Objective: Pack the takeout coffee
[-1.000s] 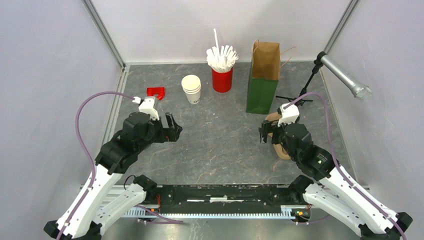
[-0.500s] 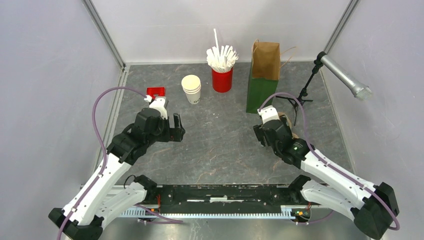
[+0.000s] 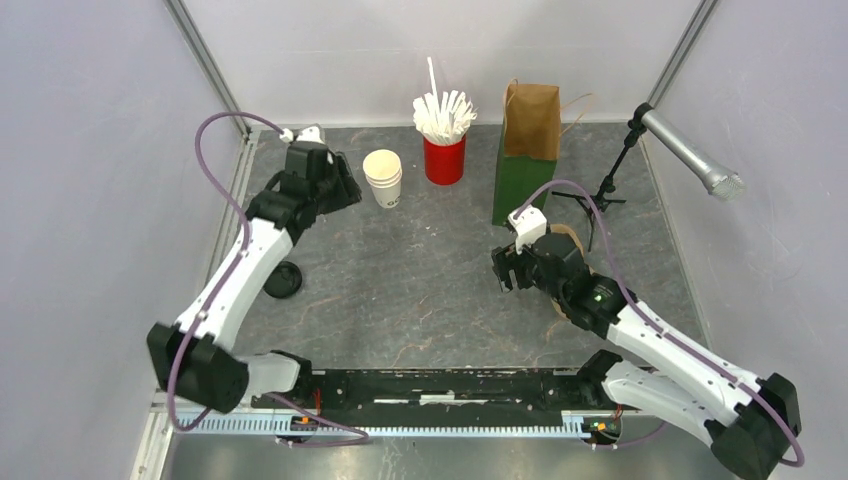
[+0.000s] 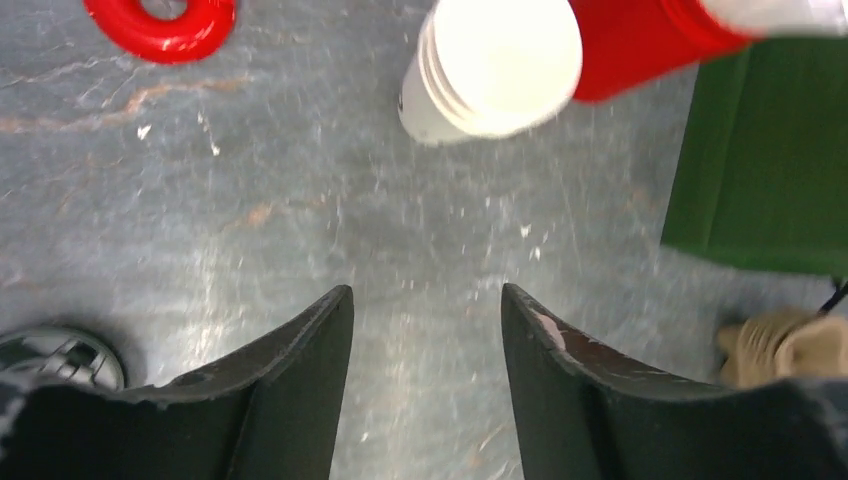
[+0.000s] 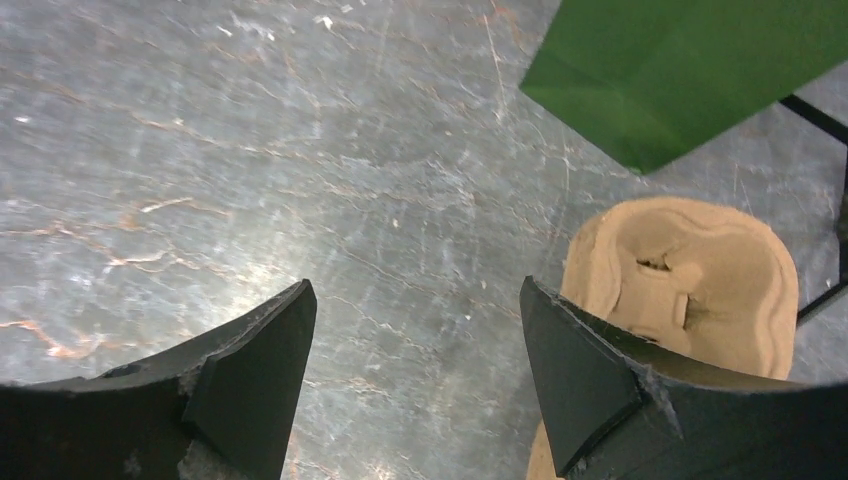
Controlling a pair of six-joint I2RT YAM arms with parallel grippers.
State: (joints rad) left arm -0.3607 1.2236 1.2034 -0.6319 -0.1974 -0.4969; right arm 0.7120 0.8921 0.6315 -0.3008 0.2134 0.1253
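The takeout coffee, a single cup with a black lid on it, does not show in any view. My left gripper [image 3: 345, 190] is open and empty, held just left of a lidless stack of white paper cups [image 3: 382, 176]. In the left wrist view the gripper [image 4: 425, 290] hangs above bare table, with the stack [image 4: 495, 65] ahead of it. My right gripper [image 3: 503, 270] is open and empty over the table's middle right. In the right wrist view it [image 5: 415, 285] sits just left of a brown pulp cup carrier [image 5: 690, 280].
A loose black lid [image 3: 283, 280] lies under my left arm. A red cup of white sticks [image 3: 445, 150] and a green and brown paper bag [image 3: 525, 150] stand at the back. A microphone stand [image 3: 690, 150] is at the back right. A red ring [image 4: 160, 20] lies near the stack.
My left arm has swung out to the back left toward the cup stack, uncovering the black lid. My right gripper has shifted left, off the carrier.
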